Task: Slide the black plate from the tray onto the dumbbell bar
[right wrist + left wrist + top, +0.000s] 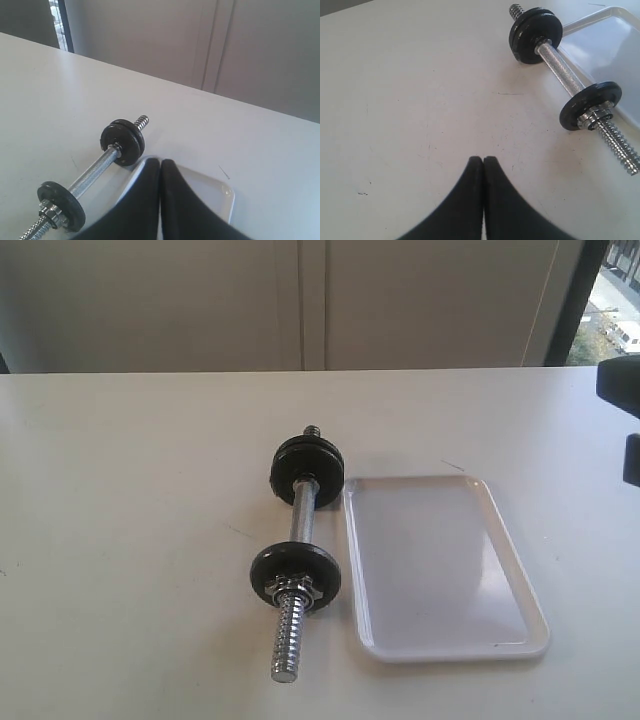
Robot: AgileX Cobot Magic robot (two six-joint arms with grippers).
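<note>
A: Surface, room?
B: White table (120,490), faintly scuffed. Pale wall panels (200,300) are seen behind, window (615,310) at upper right.
A: Plate? Pincers?
B: The black plate (288,558) is threaded on the dumbbell bar (303,515), mid-frame, left of the tray (521,570). The left gripper (483,161) and right gripper (160,162) are pressed shut.

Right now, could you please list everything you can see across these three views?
dumbbell bar: one, chrome, lying on the table just left of the tray.
black plates: three, black, all on the bar; two together at the far end, one near the close end.
collar nut: one, chrome, against the near plate's outer face.
tray: one, white, on the table right of the bar, nothing in it.
table: one, white, under everything.
left pincer: one, black, shut, holding nothing, above bare table.
right pincer: one, black, shut, holding nothing, pointed toward the tray.
</note>
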